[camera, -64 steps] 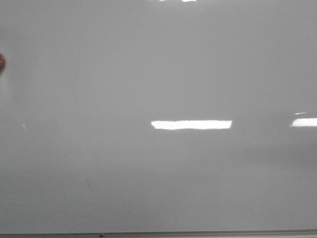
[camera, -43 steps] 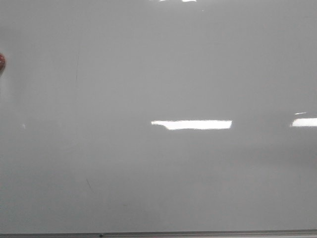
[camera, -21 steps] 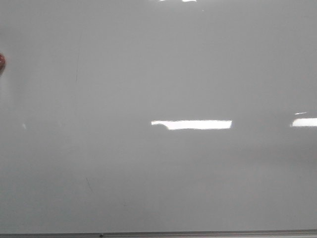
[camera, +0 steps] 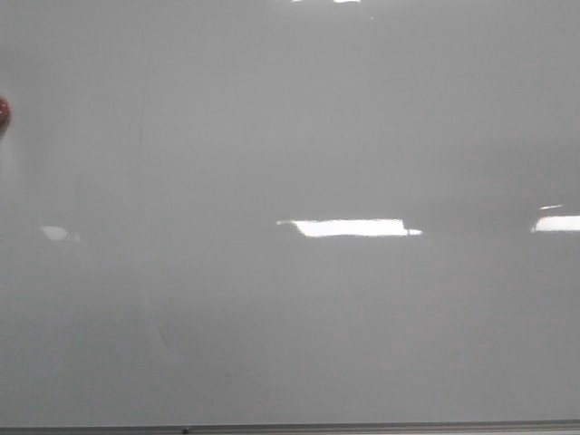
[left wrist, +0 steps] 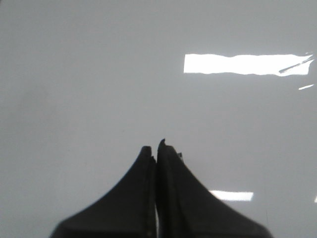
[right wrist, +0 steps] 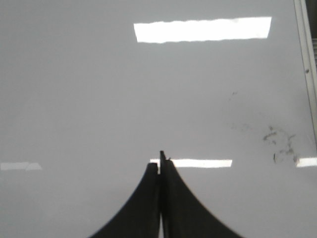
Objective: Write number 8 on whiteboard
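At the far left edge of the front view a small reddish round object (camera: 3, 113) is cut off by the frame; too little of it shows to say what it is. The whiteboard (camera: 290, 136) fills the rest of that view, glossy pale grey, with a faint thin vertical scratch (camera: 141, 118) in its upper left part and a short faint slanted mark (camera: 163, 337) lower down on the same side. A dim light patch (camera: 55, 233) lies near the left side, a bright rectangular reflection (camera: 349, 227) sits just right of centre, and another reflection (camera: 556, 223) touches the right edge. A thin metal bottom edge (camera: 362, 426) runs along the base of the board. No drawn figure eight shows on the board in any view. In the left wrist view the left tool (left wrist: 157, 151) has its two dark fingers pressed together with nothing between them, tips pointing over the bare board surface. In the right wrist view the right tool (right wrist: 160, 163) is likewise closed tight on nothing, its fingers meeting in a thin seam; beyond it, near the board's metal frame strip (right wrist: 304, 59), there are some dark smudgy specks (right wrist: 280, 144) on the surface, possibly ink residue, though they are too small to read.
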Tool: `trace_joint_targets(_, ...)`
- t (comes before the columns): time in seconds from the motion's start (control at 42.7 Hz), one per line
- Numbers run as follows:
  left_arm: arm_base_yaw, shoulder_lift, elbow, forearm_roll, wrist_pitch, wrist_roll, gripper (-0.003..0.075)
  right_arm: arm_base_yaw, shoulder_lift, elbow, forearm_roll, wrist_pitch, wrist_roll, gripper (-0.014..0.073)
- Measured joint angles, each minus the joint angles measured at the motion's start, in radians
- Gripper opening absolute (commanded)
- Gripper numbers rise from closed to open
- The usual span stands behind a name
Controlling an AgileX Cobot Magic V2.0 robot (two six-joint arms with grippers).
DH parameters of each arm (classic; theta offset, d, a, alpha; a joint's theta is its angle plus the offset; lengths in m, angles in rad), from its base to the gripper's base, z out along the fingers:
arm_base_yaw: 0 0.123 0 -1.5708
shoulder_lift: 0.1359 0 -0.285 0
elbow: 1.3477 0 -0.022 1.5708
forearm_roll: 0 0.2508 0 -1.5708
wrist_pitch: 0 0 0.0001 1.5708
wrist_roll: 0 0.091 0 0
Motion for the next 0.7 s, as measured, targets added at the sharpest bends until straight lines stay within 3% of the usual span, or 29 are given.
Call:
trace_joint_targets(0.398, 0.000, 0.286, -0.371, 0.002, 0.274, 0.000, -0.0021, 0.000, 0.302, -0.373, 0.000, 0.248, 0.000, -0.0069)
trace_joint_targets(0.703, 0.000, 0.459, -0.406, 0.002, 0.392, 0.000, -0.0021, 0.000, 0.532, -0.424, 0.000, 0.366, 0.001, -0.0069)
